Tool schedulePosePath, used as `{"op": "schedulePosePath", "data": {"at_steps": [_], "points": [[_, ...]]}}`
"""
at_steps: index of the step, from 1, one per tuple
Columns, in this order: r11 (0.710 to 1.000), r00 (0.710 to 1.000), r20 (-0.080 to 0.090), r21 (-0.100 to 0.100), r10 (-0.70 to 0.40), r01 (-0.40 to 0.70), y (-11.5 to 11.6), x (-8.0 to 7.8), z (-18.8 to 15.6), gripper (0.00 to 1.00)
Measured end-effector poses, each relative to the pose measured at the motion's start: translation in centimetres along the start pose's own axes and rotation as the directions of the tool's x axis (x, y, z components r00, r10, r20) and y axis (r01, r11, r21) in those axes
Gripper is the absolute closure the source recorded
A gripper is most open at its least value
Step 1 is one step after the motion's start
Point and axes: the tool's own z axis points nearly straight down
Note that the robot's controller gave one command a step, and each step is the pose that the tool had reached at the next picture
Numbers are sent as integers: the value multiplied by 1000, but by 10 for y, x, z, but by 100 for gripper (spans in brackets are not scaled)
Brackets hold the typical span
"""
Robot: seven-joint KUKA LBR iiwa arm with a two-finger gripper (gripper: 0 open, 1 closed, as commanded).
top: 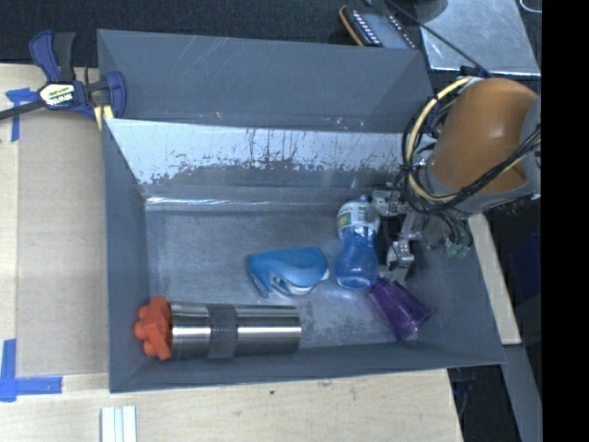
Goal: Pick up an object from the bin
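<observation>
The gripper (pixel 398 250) is seen low in the right part of the bin (pixel 276 168), just beside a small blue bottle (pixel 355 251) with a pale cap, which is found near the back right of the floor. Whether the gripper is spread or pressed together cannot be told, because its tip is dark and partly covered by the wrist and cables. It is also not shown that the bottle is gripped, so no hold is claimed. A purple piece (pixel 399 308) lies just in front of the gripper, near the bottle's foot. A rounded blue thing (pixel 287 272) lies just left of the bottle, perhaps touching it. A steel cylinder (pixel 237 330) with an orange end (pixel 155 328) lies well apart, along the front wall. As the bottle is the nearest thing, it is judged the likely one to be picked. To do this well, the gripper should be centred on the bottle's body, not on its cap, so that neither neighbour is caught with it. The round side may slip, so the widest part should be taken and the lift made straight up, away from the right wall.
</observation>
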Motion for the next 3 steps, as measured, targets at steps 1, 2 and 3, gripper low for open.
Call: {"op": "schedulePosePath", "data": {"at_steps": [1, 2, 3], "points": [[928, 928, 8, 5, -372, 372, 16, -22, 38, 0], [960, 960, 32, 9, -279, 279, 33, -32, 54, 0], [862, 862, 13, 6, -507, 507, 43, -28, 67, 100]]}}
